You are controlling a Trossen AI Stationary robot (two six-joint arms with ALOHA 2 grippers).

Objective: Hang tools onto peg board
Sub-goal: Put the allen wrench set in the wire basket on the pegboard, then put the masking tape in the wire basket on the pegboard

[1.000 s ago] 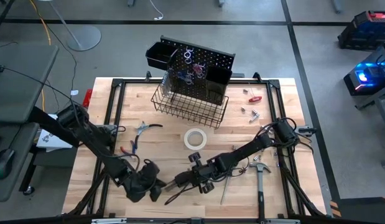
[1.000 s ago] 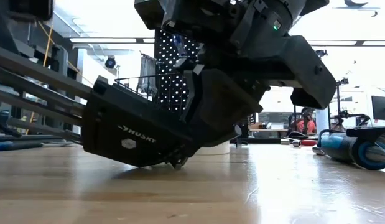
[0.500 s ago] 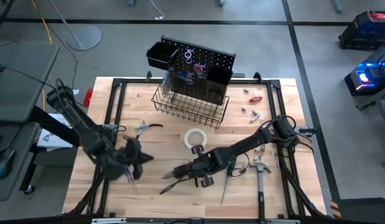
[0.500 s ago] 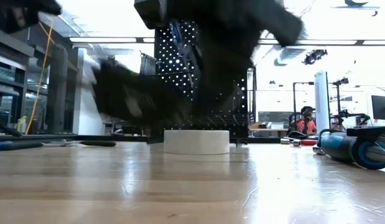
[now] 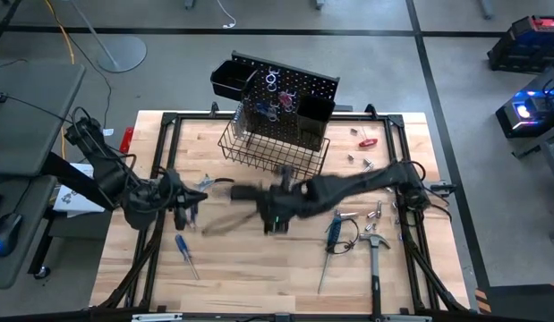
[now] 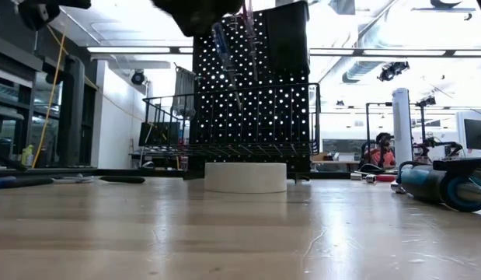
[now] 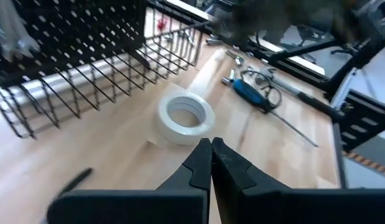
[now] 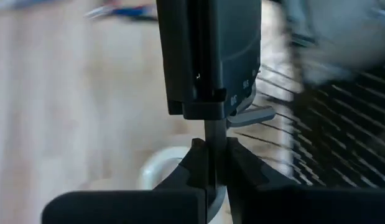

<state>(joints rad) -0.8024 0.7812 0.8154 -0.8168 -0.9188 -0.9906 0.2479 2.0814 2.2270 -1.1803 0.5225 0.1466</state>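
Note:
My right gripper hangs above the table's middle, over the white tape roll, shut on a dark tool with a blocky grey body and a thin stem. The tool shows blurred in the high view and reaches toward the left. My left gripper is shut and empty, raised over the table's left part. The black peg board stands upright at the far edge with its wire basket in front. A blue-handled screwdriver lies flat near the front left. My right gripper pinches the dark tool's thin stem between its two fingers, just under the blocky body. The fingers slant down from the table's right. The tool is lifted clear of the table.
A claw hammer and a blue-handled tool with a cord lie at the front right. Small silver pieces and a red-handled screwdriver lie at the far right. Pliers lie left of the middle.
My right gripper has risen from the table's near part with the dark tool and gone toward the far edge, now over the tape roll. My left gripper has lifted and drawn back toward the left edge; the blue-handled screwdriver shows where it stood.

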